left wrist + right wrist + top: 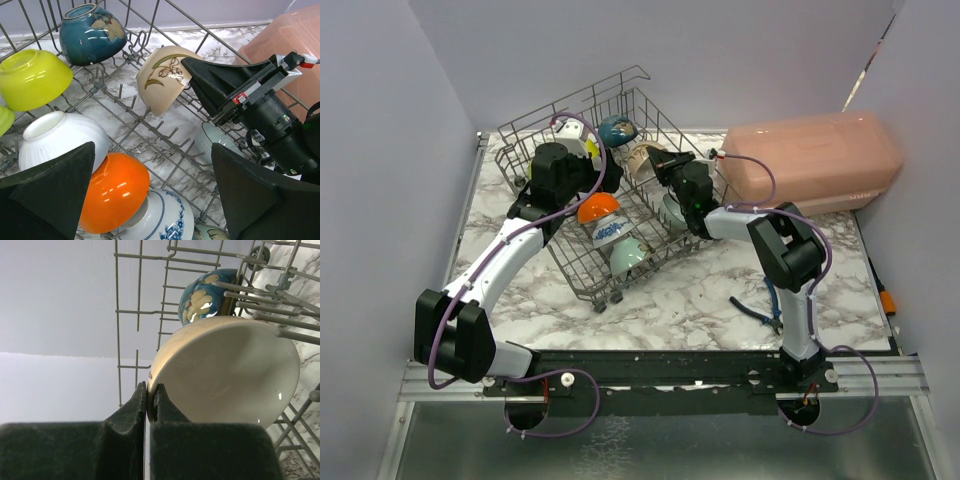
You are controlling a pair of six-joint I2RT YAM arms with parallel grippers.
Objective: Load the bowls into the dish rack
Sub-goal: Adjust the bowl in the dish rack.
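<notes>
Left wrist view: my left fingers (50, 195) cover the lower side of the ribbed white bowl (60, 135) and the near edge of the glossy orange bowl (117, 192). The blue-patterned white porcelain bowl (162, 220) is cut by the bottom edge. A lime-yellow bowl (3, 120) shows only a sliver at the left edge. The ribbed pale teal bowl (212, 142) sits partly behind my right gripper (187, 67). The pink plastic lidded box (295, 45) runs off the right edge.

Right wrist view: the beige glazed bowl (225, 375) hides half of the dark blue floral bowl (202, 297). The grey wire dish rack (138, 311) is cropped.
</notes>
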